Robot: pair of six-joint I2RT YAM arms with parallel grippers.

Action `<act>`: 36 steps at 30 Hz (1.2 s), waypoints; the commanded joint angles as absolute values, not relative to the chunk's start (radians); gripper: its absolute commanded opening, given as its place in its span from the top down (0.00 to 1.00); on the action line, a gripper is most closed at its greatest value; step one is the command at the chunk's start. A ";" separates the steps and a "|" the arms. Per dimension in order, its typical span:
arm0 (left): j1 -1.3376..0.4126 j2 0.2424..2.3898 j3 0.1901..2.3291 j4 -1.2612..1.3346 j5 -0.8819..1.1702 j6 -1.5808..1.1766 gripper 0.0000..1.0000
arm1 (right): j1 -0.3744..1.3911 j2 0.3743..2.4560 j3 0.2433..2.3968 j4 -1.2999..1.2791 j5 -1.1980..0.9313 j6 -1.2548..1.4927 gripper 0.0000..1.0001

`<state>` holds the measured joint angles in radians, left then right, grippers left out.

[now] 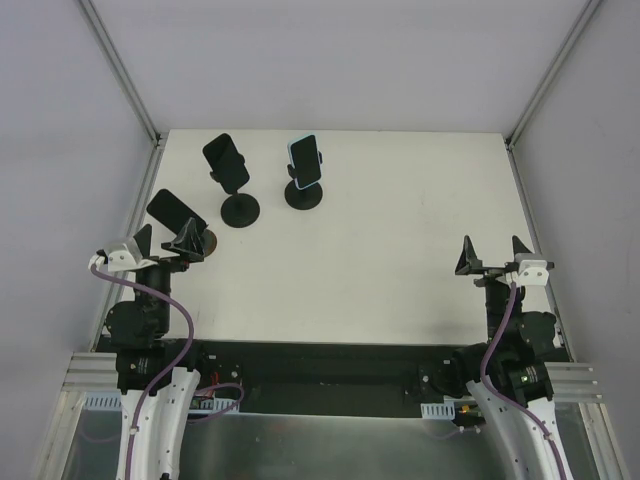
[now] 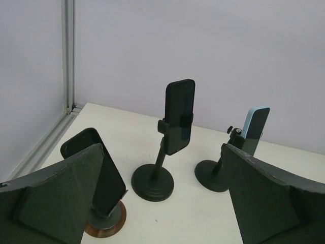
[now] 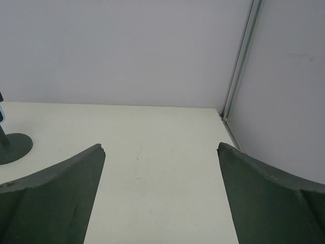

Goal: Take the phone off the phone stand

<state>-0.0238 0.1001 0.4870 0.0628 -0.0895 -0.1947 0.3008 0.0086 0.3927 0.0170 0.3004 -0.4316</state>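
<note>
Your left arm is folded high at the near left corner of the white desk (image 1: 400, 260), wrist level; its left fingers (image 1: 143, 240) are spread wide and hold nothing. Just ahead of them a black phone (image 2: 99, 168) leans back in a short stand with a brown wooden round base (image 2: 104, 226); one finger partly hides it in the wrist view, and you cannot tell whether they touch. Farther back a second black phone (image 2: 179, 117) stands clamped upright on a black round-based stand (image 2: 152, 182). Beside it a light-blue-backed phone (image 2: 254, 129) sits on a similar black stand (image 2: 210, 175). Your right arm is folded at the near right edge; its right fingers (image 1: 466, 256) are also spread wide over bare desk, well apart from all three phones.
</note>
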 commanded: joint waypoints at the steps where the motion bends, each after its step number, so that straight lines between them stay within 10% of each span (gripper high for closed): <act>1: -0.009 0.117 0.491 0.091 -0.107 -0.209 0.01 | 0.299 -0.118 0.411 0.058 0.314 -0.425 0.04; 17: -0.006 0.290 0.560 -0.024 -0.357 -0.353 0.01 | 0.324 -0.178 0.365 0.107 0.348 -0.405 0.04; 36: -0.006 0.994 0.923 -0.371 -0.669 -0.578 0.01 | 0.511 -0.192 0.380 0.067 0.331 -0.433 0.04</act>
